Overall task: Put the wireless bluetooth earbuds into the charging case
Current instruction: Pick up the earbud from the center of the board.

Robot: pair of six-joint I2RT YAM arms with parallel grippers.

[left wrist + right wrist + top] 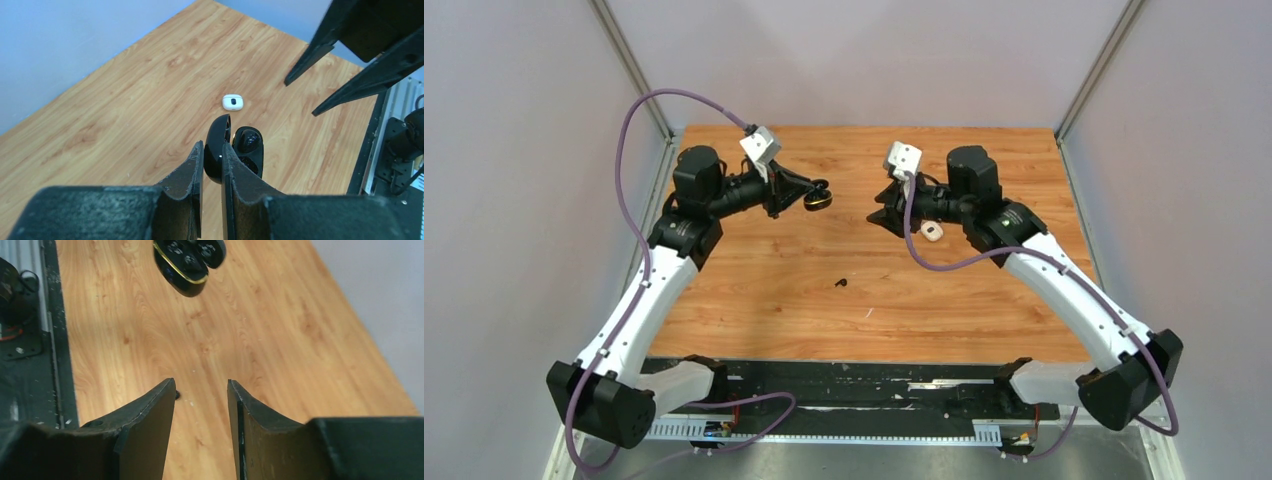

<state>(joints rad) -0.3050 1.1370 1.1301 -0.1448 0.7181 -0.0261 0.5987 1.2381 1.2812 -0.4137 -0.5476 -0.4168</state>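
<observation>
My left gripper [809, 195] [212, 149] is shut on the lid of an open black charging case [820, 200] [248, 150] and holds it above the table. The case's gold-rimmed base [185, 265] faces the right arm, with something glossy and black in one socket. My right gripper [876, 215] [200, 385] hangs a short way to the case's right, open with nothing between its fingers. One black earbud [840, 283] lies on the wood nearer the front, and it peeks out beside a right finger [177, 395]. A small white rounded piece [931, 232] [232, 102] lies under the right wrist.
The wooden table [754, 310] is walled in by grey panels on the left, the back and the right. A black rail [854, 385] with the arm bases runs along the near edge. Purple cables [624, 160] loop from both wrists.
</observation>
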